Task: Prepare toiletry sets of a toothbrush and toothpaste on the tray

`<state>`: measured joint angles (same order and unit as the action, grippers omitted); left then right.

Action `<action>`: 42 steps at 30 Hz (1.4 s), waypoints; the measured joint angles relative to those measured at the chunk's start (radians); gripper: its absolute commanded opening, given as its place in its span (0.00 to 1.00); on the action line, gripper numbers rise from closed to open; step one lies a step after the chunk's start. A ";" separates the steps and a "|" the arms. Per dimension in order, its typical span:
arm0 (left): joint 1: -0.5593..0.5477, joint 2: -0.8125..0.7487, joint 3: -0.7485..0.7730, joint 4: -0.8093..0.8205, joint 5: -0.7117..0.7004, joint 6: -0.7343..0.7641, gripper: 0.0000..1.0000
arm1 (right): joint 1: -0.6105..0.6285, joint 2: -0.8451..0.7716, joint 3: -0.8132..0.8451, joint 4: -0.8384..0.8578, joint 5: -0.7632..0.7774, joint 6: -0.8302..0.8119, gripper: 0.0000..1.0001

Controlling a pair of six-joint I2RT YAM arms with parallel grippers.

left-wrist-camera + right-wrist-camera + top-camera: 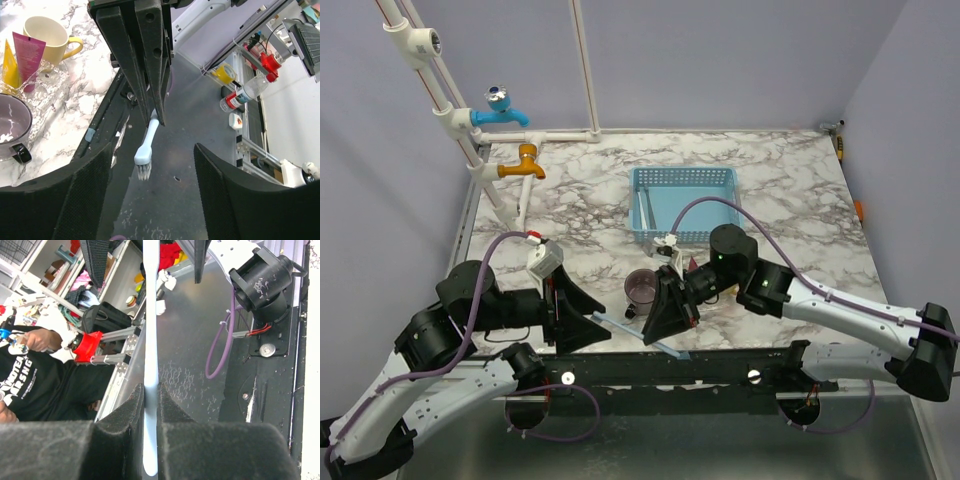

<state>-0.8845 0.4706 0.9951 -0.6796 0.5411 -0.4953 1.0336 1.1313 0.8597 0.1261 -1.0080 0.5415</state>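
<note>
Pale-blue plastic, the toothbrush (144, 159) hangs at the centre of the left wrist view with its white bristled head at the lower end. The right pincer (156, 114) is clamped shut on its handle. The left pincer (151, 150) stands open, its fingers either side of the head and clear of it. This view shows the yellow toothpaste tube (10, 62) and the magenta toothpaste tube (27, 52), side by side on the marble desk (75, 85) at upper left, just beside a cream mug (47, 31), with a mauve cup (12, 122) at the left edge. The right wrist view gives just the handle, a pale vertical stripe. The top view alone shows a blue basket (682, 203) at upper centre.
</note>
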 measured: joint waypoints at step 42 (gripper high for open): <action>0.000 0.031 0.011 -0.013 -0.011 0.003 0.00 | 0.030 0.015 0.017 -0.019 0.068 -0.038 0.35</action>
<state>-0.8845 0.5018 1.0058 -0.6922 0.5297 -0.4919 1.0634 1.1465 0.8768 0.1066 -0.9401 0.5037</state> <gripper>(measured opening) 0.092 0.237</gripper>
